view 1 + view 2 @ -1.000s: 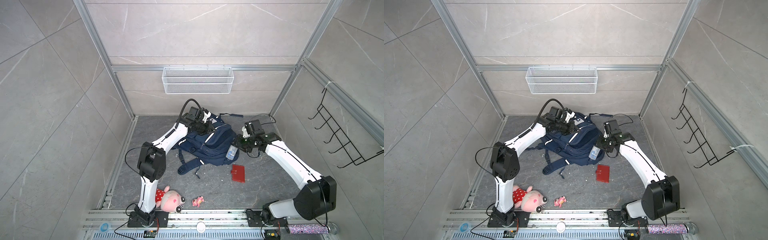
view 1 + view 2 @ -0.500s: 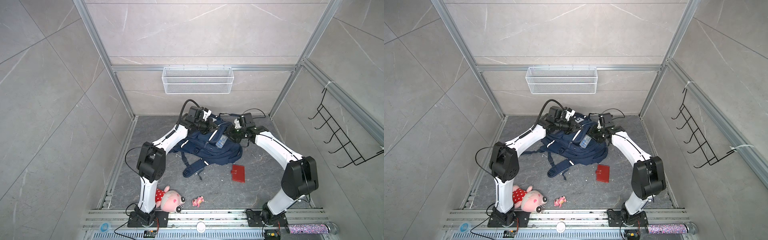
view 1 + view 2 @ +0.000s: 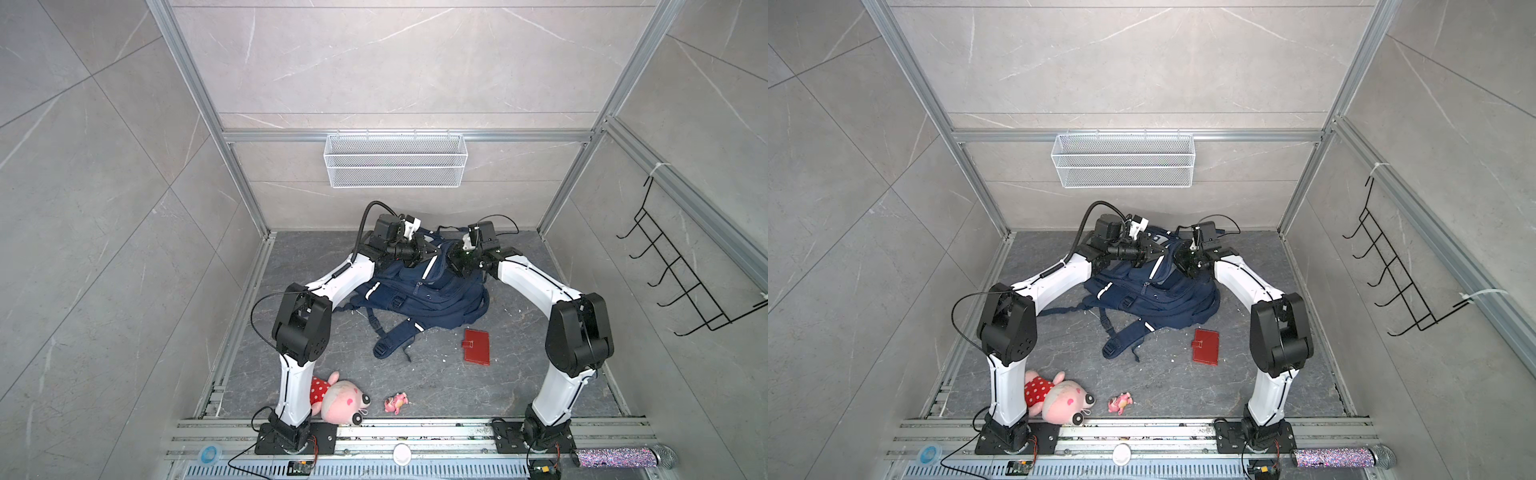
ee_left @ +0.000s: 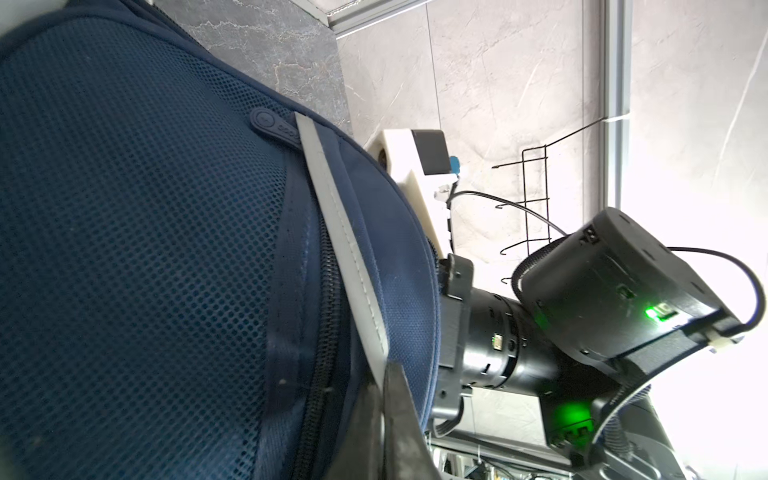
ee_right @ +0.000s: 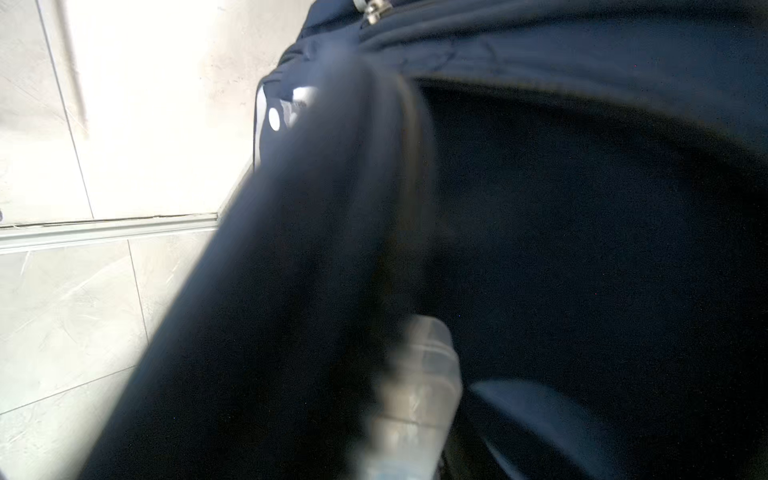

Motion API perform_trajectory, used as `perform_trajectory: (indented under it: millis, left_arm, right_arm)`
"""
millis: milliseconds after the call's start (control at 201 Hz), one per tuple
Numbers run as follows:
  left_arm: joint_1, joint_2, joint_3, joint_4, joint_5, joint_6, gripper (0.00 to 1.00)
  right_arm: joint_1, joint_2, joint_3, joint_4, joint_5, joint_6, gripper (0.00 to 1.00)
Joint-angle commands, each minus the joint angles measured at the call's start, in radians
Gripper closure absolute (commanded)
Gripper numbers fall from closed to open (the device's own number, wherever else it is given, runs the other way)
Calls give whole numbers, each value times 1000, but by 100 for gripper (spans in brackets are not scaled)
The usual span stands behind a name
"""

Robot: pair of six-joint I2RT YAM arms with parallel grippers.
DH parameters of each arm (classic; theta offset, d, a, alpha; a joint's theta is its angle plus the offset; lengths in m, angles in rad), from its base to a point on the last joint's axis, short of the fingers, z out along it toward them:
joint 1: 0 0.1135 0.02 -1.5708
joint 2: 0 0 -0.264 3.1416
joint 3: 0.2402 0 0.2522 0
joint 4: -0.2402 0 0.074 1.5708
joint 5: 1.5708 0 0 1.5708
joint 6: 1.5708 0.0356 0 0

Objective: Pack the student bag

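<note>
Nearest the rail lie a plush pig (image 3: pixel 340 400) and a small pink toy (image 3: pixel 395 402); farther in, a red wallet (image 3: pixel 476 347). Beyond it the student bag (image 3: pixel 419 299) slumps on the grey floor, one strap trailing forward. At its far end the left gripper (image 3: pixel 432 252) is pinched tight on the bag's striped edge, while the right gripper (image 3: pixel 455 265), jaws partway closed, grips a clear bottle (image 5: pixel 411 395) at the bag's dark opening. A wire basket (image 3: pixel 395 166) hangs on the back wall.

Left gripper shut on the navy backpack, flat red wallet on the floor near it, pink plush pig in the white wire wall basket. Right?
The pink plush pig lies on the floor by the left arm's base, not in the white wire wall basket; both top views show it. Rest stands.
</note>
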Motion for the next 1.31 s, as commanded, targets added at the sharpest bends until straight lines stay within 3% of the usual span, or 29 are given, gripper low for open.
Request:
perform_trajectory:
  millis: [0, 174, 468, 946, 1120, 1305]
  left_arm:
    - [-10, -99, 28, 229, 115, -64, 100]
    - [9, -114, -12, 266, 70, -89, 100]
    - [46, -100, -59, 319, 36, -143, 100]
    - [118, -63, -63, 311, 1, -128, 100]
    - [134, -57, -74, 313, 16, -123, 100]
    - [140, -40, -62, 320, 52, -147, 100]
  right_arm:
    - [2, 30, 69, 24, -9, 0, 74]
    - [2, -2, 74, -29, 18, -50, 50]
    - [1, -90, 55, -90, 32, -131, 25]
    - [1, -379, -189, -257, 14, -241, 23]
    - [-27, -445, -230, -433, -7, -356, 21]
    - [-76, -539, -398, -529, -16, -393, 20]
